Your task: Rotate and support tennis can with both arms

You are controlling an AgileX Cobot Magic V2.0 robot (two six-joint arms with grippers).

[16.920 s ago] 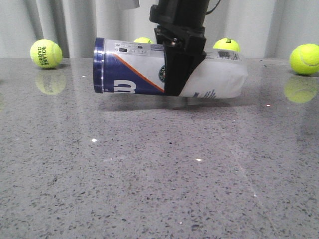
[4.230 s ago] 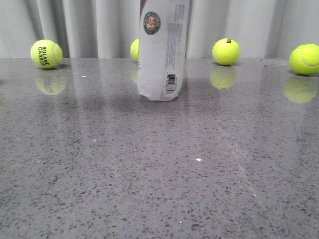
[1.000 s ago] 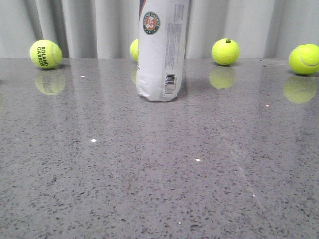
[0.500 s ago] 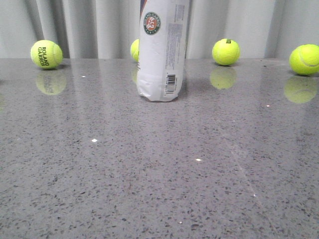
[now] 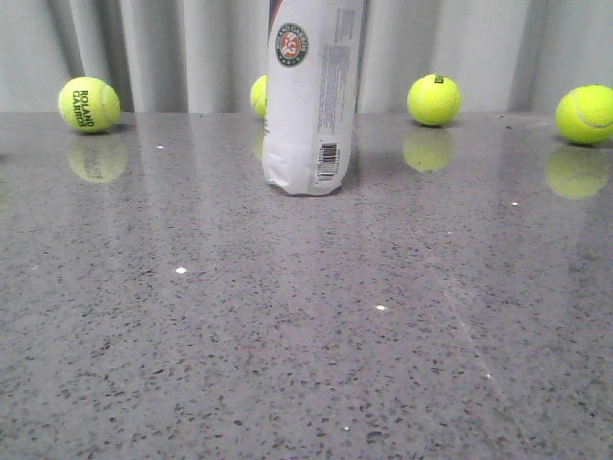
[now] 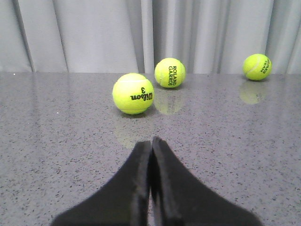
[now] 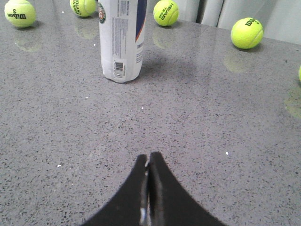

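The can (image 5: pixel 313 96) stands upright on the bench (image 5: pixel 306 326), at 12 o'clock. Left tool (image 6: pixel 150 143) and right tool (image 7: pixel 147 160) are closed, empty, well apart from it.

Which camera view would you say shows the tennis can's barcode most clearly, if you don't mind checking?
The front view: the barcode on the upright tennis can is close and faces the camera. The right wrist view shows the can farther off, its barcode smaller. The left wrist view misses it.

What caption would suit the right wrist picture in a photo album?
Right gripper shut and empty, apart from the upright tennis can on the grey speckled table, tennis balls scattered behind.
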